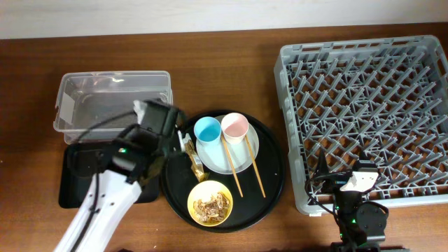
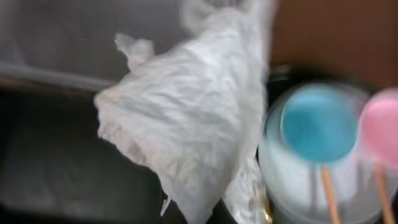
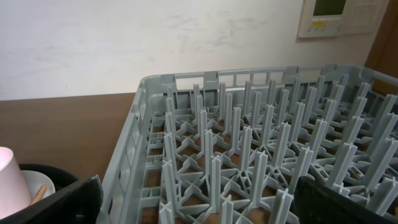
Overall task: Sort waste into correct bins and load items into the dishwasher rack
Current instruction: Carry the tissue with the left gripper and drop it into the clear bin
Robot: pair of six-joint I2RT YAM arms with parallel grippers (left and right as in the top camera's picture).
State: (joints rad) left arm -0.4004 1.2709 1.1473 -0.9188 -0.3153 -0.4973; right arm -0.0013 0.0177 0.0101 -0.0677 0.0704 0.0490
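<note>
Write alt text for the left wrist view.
A crumpled white napkin fills the centre, close to the camera. At right, blurred, a light-blue cup and pink cup sit on a white plate with two chopsticks; a clear tub shows upper left.

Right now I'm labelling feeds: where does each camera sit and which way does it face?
Overhead: above the table, facing down; both arms show.
Left wrist: on the left gripper, facing the napkin it holds; fingers hidden.
Right wrist: low by the rack, facing the wall; open right gripper frames it.
Shared: pink cup, all three.
</note>
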